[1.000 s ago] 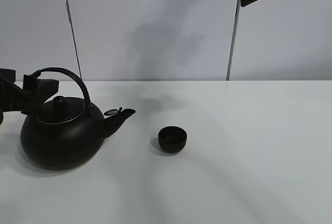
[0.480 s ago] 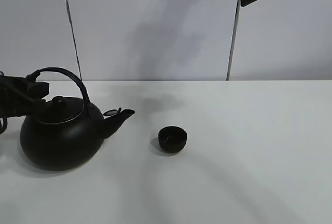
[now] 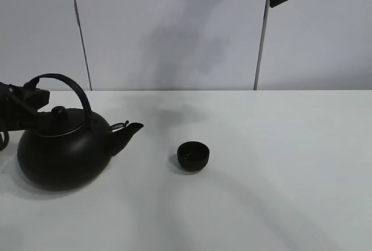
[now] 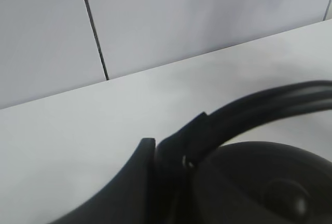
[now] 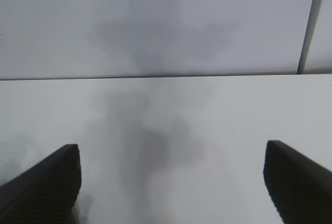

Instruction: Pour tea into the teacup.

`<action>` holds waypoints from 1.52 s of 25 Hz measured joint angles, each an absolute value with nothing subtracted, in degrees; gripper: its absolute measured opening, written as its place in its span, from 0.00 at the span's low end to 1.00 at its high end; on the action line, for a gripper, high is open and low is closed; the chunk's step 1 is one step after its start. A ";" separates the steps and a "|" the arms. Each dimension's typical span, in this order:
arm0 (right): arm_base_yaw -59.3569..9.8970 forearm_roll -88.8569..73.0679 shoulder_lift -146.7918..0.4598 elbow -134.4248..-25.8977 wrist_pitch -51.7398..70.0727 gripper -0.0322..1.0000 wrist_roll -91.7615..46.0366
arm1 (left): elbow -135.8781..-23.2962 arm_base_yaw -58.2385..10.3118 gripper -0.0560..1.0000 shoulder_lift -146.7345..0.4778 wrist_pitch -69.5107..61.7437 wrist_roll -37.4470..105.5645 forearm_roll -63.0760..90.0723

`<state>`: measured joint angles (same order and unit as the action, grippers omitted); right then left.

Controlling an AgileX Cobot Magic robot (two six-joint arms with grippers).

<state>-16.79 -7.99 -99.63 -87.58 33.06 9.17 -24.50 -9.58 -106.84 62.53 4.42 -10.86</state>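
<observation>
The left gripper point(image 3: 36, 96) is clamping the arched handle of the kettle point(image 3: 61, 152) at the left of the table point(image 3: 279, 164), the teacup point(image 3: 193, 155) is sitting upright near the spout without touching it, and the right gripper point(image 5: 171, 151) is hanging high with jaws spread wide.

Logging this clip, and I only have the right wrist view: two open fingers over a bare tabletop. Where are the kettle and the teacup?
Observer: The teacup stands upright near the middle of the table in the exterior high view, with nothing touching it.
Operator: And the kettle?
Observer: The kettle is to the left of the teacup and apart from it, with its spout pointing toward the cup.
Operator: Is anything holding it?
Observer: The left gripper grips the kettle's arched handle at its left end; the left wrist view shows that handle close up.
</observation>
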 joint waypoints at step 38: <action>-16.79 -7.99 -99.63 -87.58 31.90 0.67 9.17 | -48.88 -20.32 0.15 -107.88 35.89 10.53 -16.97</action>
<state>-16.79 -7.99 -99.63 -87.58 31.90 9.17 -48.88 -20.32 -107.88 35.89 10.53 -16.97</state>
